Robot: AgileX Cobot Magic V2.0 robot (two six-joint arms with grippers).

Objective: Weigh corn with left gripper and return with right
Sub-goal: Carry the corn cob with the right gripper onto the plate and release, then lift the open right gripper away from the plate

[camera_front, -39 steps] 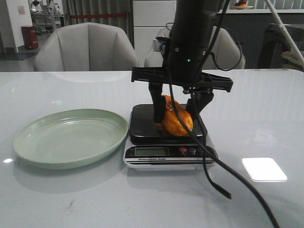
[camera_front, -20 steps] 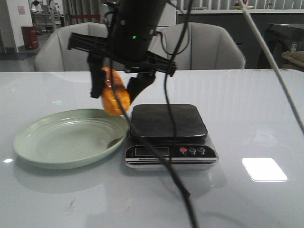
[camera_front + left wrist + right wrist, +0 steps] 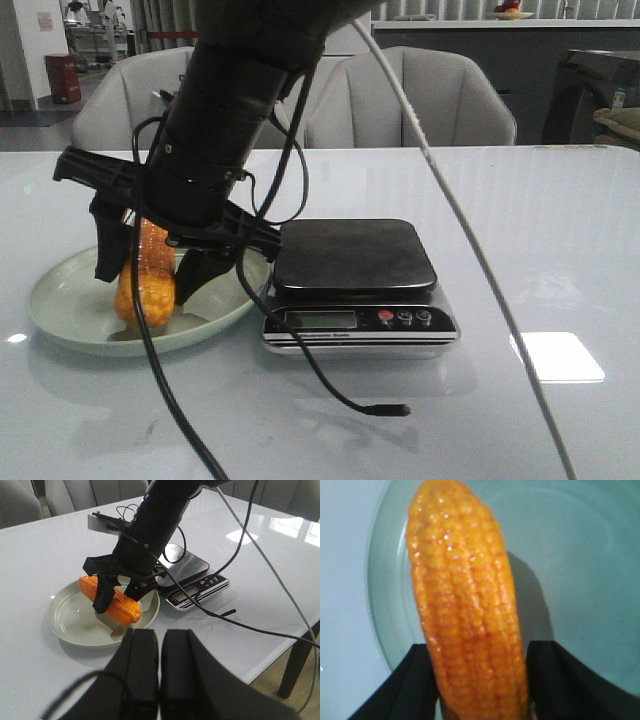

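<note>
The corn (image 3: 143, 283) is over the pale green plate (image 3: 60, 305) now, gripped between the two black fingers of the right gripper (image 3: 150, 272), and in the front view the cob stands nearly upright with its lower end down at the plate's surface; whether it is actually touching there I cannot tell. The fingers (image 3: 108, 240) press against the cob on either side, clamped on it. From the left wrist view the cob (image 3: 111, 600) looks more slanted, lying across the plate (image 3: 70, 630) at an angle under the arm, with its shadow falling on the dish beneath. The right wrist view is filled with orange kernels in rows, the corn (image 3: 465, 615) rising between two dark finger pads (image 3: 405, 685) with the green plate (image 3: 580, 580) behind it. The left gripper (image 3: 160, 670) sits well back from all of this, its two thick fingers slightly apart with nothing between them. Just beside the plate on the robot's right stands the digital kitchen scale (image 3: 355, 270), its black platform bare, its display and small buttons facing the camera. A loose black cable (image 3: 320, 380) trails from the right arm down onto the white table (image 3: 540, 230) in front of the scale.
</note>
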